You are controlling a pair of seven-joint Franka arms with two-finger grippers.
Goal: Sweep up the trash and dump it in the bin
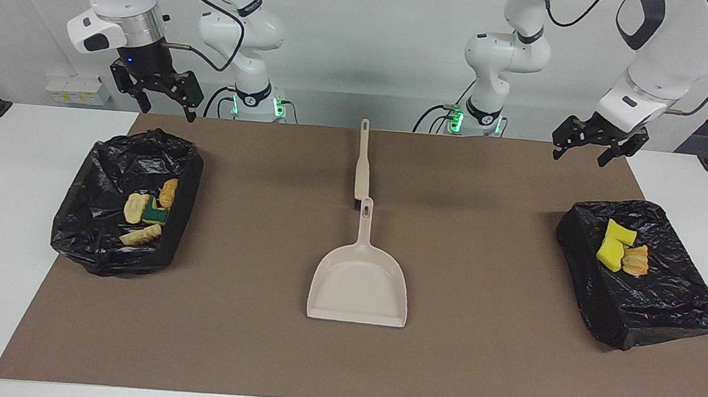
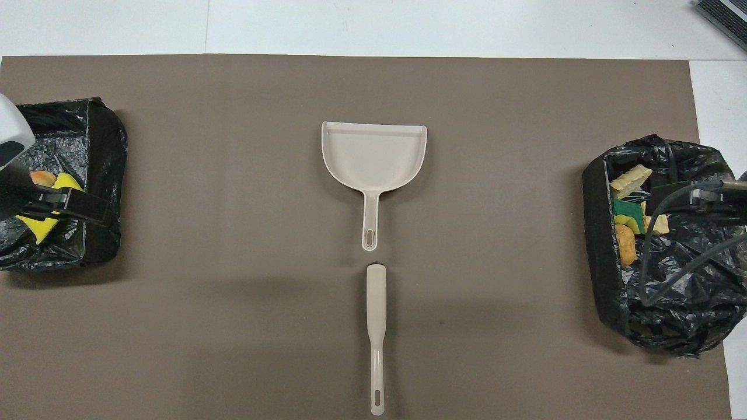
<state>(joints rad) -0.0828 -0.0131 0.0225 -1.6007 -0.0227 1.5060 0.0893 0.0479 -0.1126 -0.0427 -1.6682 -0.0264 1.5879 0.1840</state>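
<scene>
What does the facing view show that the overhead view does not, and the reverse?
Only the facing view shows both grippers whole: the right gripper open, raised over the table edge by the bin at its end, and the left gripper open, raised by the other bin. Only the overhead view shows the brush at full length, apart from the dustpan. Both show the dustpan empty, the brush, the brown mat bare of trash, and the trash inside the two bins.
</scene>
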